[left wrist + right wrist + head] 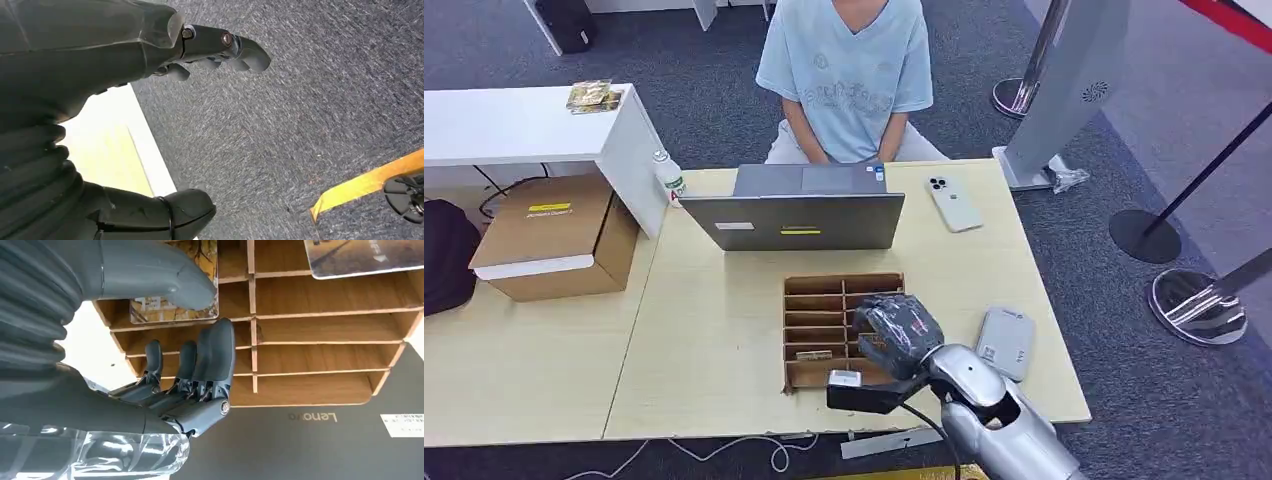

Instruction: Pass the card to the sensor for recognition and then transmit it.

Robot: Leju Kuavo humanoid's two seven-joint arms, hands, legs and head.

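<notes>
Brown compartments of a card rack (829, 300) near the table's (724, 340) front edge are overhung by the right hand (896, 328) in the head view; a grey sensor (1005, 342) lies beside it toward the right edge. In the left wrist view, the left hand (100, 65) is seen over carpet (300, 125), fingers apart, empty. In the right wrist view, a card (170, 307) lies in a compartment, touched by the thumb (165, 275); the fingers (210, 360) are spread, nothing gripped.
</notes>
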